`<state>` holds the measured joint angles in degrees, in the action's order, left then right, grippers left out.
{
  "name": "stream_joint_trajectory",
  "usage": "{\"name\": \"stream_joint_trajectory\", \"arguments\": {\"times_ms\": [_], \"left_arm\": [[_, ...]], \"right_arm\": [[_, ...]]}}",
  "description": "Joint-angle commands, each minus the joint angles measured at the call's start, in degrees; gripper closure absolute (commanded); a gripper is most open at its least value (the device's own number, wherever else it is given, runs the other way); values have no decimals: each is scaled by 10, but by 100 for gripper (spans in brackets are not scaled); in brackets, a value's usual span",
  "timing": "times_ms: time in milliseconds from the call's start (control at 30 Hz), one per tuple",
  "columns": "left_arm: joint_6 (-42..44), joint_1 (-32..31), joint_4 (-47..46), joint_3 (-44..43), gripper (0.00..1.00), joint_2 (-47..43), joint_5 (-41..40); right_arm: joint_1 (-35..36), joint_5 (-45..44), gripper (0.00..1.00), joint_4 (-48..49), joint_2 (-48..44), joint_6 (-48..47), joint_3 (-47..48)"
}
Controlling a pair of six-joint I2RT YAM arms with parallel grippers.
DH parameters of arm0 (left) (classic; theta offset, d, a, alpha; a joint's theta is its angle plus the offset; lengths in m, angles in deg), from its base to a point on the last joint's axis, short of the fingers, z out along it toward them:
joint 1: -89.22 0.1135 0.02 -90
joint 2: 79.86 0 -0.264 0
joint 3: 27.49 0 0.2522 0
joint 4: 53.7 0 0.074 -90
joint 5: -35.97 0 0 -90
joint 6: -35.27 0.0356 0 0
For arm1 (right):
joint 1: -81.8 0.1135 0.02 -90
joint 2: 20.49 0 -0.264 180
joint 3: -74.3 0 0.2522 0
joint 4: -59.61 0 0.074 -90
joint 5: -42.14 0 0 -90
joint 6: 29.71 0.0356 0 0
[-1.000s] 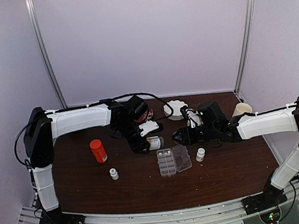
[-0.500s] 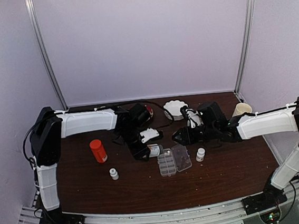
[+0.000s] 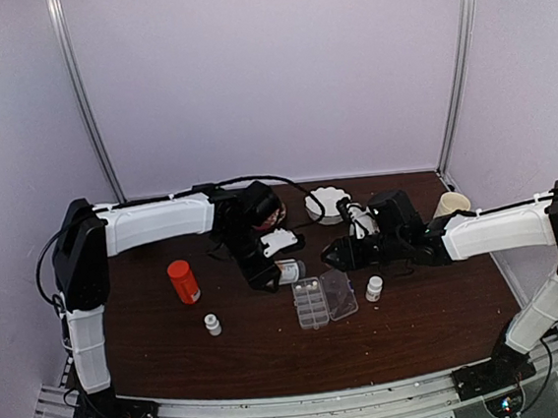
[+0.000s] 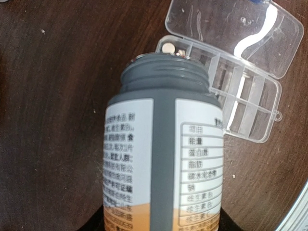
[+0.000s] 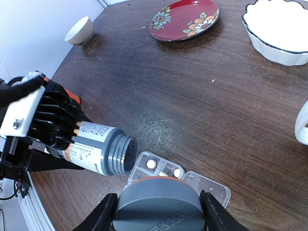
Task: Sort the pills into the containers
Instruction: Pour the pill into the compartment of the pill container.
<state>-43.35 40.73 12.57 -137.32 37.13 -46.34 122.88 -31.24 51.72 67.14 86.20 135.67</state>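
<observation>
Pills (image 5: 151, 164) are seen in the open pill box's (image 4: 245, 101) end cells, just beyond the left gripper's (image 3: 268, 267) jaws, which are clamped on an uncapped bottle (image 4: 163, 144). The box's long axis is slanted to that bottle. The right gripper's (image 5: 158, 214) jaws, above the box, are clamped on the cap (image 5: 156, 196).

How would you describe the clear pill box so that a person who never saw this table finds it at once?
On the dark brown table, look near the middle. A clear plastic pill box lies there, its lid open flat to the right. Unlike the small white bottles on either side, it is flat, rectangular and divided into small cells.
</observation>
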Motion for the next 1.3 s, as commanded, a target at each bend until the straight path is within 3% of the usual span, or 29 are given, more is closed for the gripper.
{"name": "stream_joint_trajectory", "arguments": {"times_ms": [0, 633, 933, 1267], "left_arm": [[-10, -3, -9, 21, 100, 27, 4], [-4, -12, 23, -33, 100, -11, -15], [-11, -12, 33, 1, 100, 58, -38], [-7, -13, 56, -45, 100, 20, -34]], "right_arm": [[-3, -8, 100, 14, -9, 5, -8], [-4, -11, 100, 15, -14, 6, -13], [-4, -9, 100, 15, -14, 5, -15], [-4, -11, 100, 17, -16, 7, -15]]}}
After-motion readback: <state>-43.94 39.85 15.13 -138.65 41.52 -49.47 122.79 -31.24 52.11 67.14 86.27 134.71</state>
